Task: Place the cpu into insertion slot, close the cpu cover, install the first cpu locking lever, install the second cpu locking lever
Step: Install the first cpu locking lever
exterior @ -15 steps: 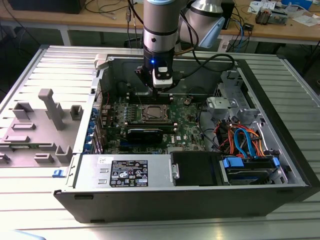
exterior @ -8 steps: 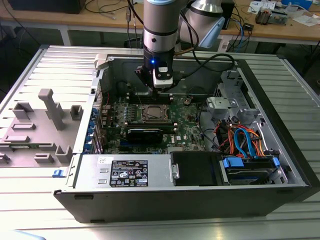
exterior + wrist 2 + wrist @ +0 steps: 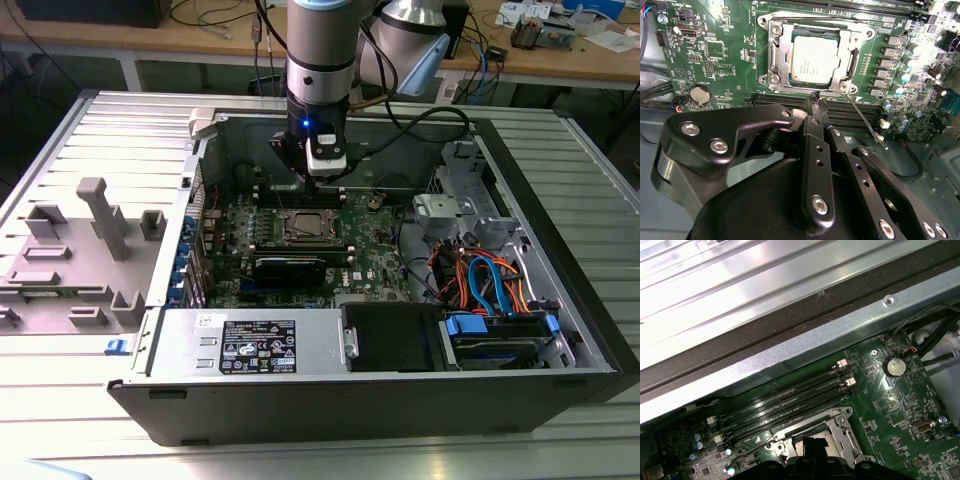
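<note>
**A:** Exterior view?
**B:** The grey robot arm (image 3: 320,60) comes straight down into the open black computer case (image 3: 560,330). Its black gripper (image 3: 320,182) hangs low over the green circuit board (image 3: 375,245), at the far edge of the square silver-rimmed insertion slot (image 3: 287,222). A grey plastic fixture block (image 3: 95,240) sits outside the case on the exterior view's left. Orange and blue cables (image 3: 485,280) are bundled inside on the exterior view's right.

**A:** Second wrist view?
**B:** The flat square dull-silver cpu (image 3: 815,60) is seated in the slot. The thin silver cpu cover frame (image 3: 776,52) lies flat around it, with the chip showing through the window. A thin silver wire lever (image 3: 865,122) juts from one socket corner and slants across the long black memory slots (image 3: 860,117). The gripper fingers are pressed together with nothing between them. The tip is just beside the socket edge; can't tell if it's touching. A round silver coin cell (image 3: 701,93) sits well apart.

**A:** First wrist view?
**B:** The gripper tip is at the socket rim. The memory slots lie between the socket and the grey metal case wall (image 3: 790,347).
</note>
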Controlling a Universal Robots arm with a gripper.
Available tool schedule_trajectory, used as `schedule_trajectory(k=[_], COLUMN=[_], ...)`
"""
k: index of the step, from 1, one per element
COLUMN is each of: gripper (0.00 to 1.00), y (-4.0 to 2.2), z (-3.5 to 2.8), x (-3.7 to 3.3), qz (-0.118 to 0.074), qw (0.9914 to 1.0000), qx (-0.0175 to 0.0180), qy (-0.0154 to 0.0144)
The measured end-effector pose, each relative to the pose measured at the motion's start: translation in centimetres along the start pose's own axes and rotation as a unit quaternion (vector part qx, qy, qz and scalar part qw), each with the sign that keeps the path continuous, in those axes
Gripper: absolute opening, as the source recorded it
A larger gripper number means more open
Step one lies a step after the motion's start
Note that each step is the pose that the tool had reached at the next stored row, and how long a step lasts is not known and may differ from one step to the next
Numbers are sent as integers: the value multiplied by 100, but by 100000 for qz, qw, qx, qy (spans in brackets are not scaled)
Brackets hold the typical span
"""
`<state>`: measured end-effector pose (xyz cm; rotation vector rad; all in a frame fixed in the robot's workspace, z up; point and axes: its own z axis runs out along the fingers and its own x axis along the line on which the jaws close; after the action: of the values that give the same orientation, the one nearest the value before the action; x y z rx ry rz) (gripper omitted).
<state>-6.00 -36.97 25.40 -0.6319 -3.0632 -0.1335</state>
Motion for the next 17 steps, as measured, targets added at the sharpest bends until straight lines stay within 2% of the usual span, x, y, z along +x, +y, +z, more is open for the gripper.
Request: schedule_trajectory(k=[17], gripper=[11], y=[0], z=[0], x=[0], qz=[-992], qw=[99994], qx=[-390], qy=[257])
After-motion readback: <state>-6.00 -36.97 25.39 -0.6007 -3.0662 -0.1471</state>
